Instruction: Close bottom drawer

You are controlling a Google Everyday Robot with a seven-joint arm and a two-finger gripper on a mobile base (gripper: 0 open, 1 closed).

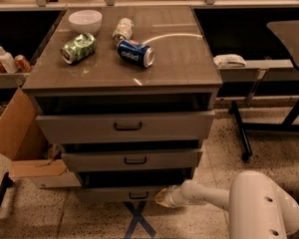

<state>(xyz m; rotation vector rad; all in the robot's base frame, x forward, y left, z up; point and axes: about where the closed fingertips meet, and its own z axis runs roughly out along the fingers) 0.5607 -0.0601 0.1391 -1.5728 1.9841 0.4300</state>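
Note:
The bottom drawer (114, 194) is the lowest of three in the grey-brown cabinet. It stands pulled out a little, with a dark gap above its low front panel and a small black bar handle (138, 195). My gripper (162, 197) is at the end of the white arm, low near the floor, pressed against the right part of the bottom drawer's front, just right of the handle. The middle drawer (132, 160) and the top drawer (125, 126) also stand slightly out.
On the cabinet top (174, 63) lie a green can (78, 48), a blue can (134, 53), another can (122, 30) and a white bowl (85, 20). A cardboard box (25, 148) stands to the left. A table leg (241, 131) stands right. Blue tape (138, 220) marks the floor.

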